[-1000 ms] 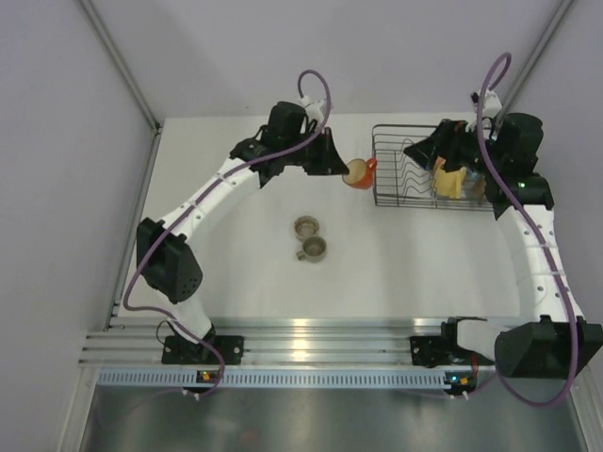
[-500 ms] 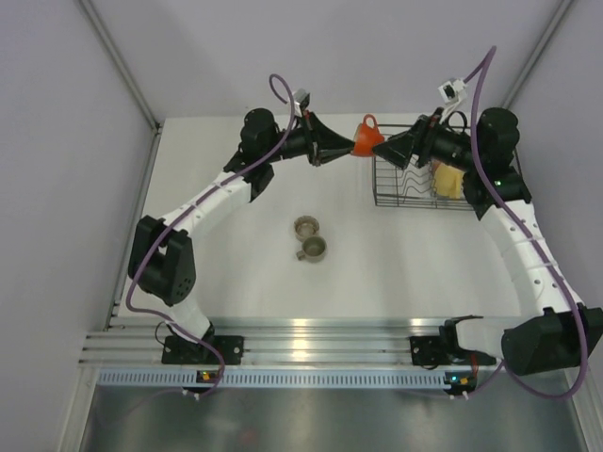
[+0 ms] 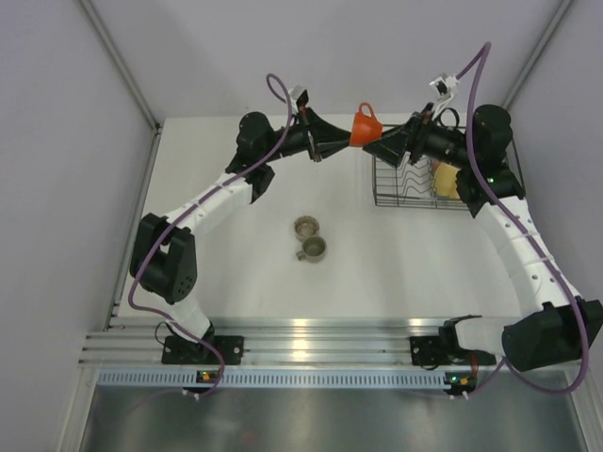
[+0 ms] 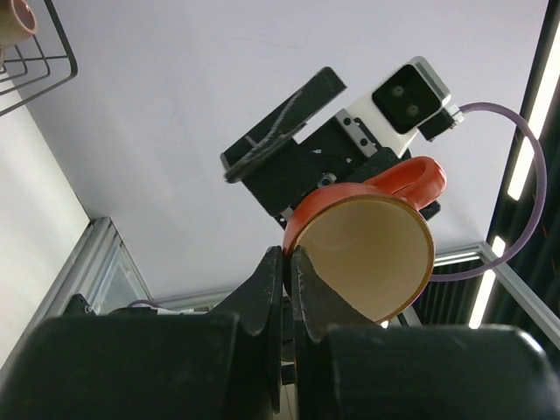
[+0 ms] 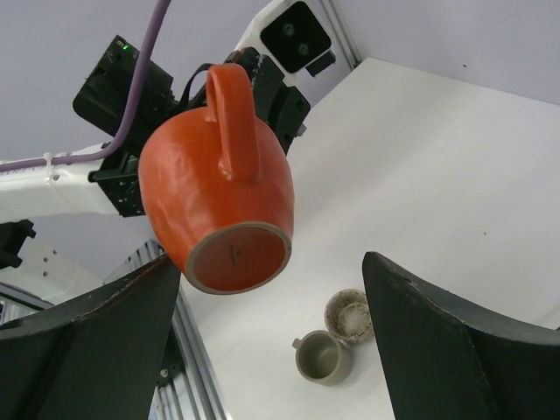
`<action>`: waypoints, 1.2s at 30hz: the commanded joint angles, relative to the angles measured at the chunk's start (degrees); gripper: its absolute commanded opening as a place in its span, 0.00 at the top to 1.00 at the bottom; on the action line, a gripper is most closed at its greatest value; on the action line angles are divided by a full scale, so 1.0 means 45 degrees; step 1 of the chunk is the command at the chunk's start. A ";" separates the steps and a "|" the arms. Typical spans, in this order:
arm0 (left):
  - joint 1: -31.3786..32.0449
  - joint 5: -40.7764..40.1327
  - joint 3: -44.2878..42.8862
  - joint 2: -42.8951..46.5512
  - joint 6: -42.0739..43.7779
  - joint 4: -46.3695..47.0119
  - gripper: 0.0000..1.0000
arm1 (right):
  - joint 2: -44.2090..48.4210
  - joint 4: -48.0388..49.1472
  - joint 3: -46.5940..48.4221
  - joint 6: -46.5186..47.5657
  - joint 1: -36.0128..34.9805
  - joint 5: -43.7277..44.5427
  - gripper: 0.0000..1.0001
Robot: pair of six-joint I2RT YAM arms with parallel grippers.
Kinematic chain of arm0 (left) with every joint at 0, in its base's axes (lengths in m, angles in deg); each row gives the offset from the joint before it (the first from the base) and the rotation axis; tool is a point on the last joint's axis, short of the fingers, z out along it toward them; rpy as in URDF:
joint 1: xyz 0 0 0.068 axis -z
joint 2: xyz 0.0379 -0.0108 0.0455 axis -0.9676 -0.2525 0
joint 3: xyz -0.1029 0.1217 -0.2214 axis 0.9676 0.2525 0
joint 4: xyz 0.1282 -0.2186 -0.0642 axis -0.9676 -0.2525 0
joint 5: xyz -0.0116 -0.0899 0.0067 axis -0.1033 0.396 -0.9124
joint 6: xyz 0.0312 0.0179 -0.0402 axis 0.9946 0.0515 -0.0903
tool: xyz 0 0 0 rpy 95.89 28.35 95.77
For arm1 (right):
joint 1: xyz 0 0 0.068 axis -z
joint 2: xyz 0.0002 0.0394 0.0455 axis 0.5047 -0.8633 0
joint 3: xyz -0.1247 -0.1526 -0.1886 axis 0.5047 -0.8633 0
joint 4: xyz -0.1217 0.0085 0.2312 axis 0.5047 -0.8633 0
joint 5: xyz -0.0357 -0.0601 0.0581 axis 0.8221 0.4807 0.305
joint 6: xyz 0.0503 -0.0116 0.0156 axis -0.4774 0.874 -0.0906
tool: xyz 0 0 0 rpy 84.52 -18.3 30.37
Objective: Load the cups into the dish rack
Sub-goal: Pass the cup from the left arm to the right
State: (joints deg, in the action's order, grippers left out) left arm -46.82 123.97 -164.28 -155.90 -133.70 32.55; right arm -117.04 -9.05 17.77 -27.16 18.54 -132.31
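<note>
White table (image 3: 236,273), plain pale walls behind. Dish rack (image 3: 396,184) at far right, yellow cup (image 3: 443,179) inside. Left gripper (image 3: 341,143) clamped tight on rim of orange cup (image 3: 363,125), raised beside rack's left edge. Right gripper (image 3: 382,148) spread wide, facing cup base, gripping nothing. Two grey-olive cups (image 3: 305,227) mid-table, just beside each other.

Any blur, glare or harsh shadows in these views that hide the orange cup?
Top external: even soft light, faint shadows, orange cup sharp. Left wrist: left tool dark and slightly soft up close, bright light strips at the right edge, cup clear. Right wrist: right tool nearly black and featureless, cup sharp, no glare.
</note>
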 commanded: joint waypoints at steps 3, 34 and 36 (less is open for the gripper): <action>0.0022 -0.0089 0.0237 0.0120 -0.0271 0.1330 1.00 | 0.0250 0.0983 0.1195 -0.0152 -0.0275 -0.0088 0.16; 0.0686 -0.0850 -0.0271 0.0120 -0.0584 0.2131 1.00 | -0.0218 0.1881 0.0961 -0.0875 -0.0704 -0.0849 0.61; 0.0686 -0.0890 -0.0329 0.0043 -0.0564 0.2131 1.00 | -0.0238 0.1862 0.0883 -0.0875 -0.0724 -0.0986 0.68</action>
State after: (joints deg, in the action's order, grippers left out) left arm -44.52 121.67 -163.10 -155.96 -136.94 36.79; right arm -117.52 -3.23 21.61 -30.79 17.23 -133.82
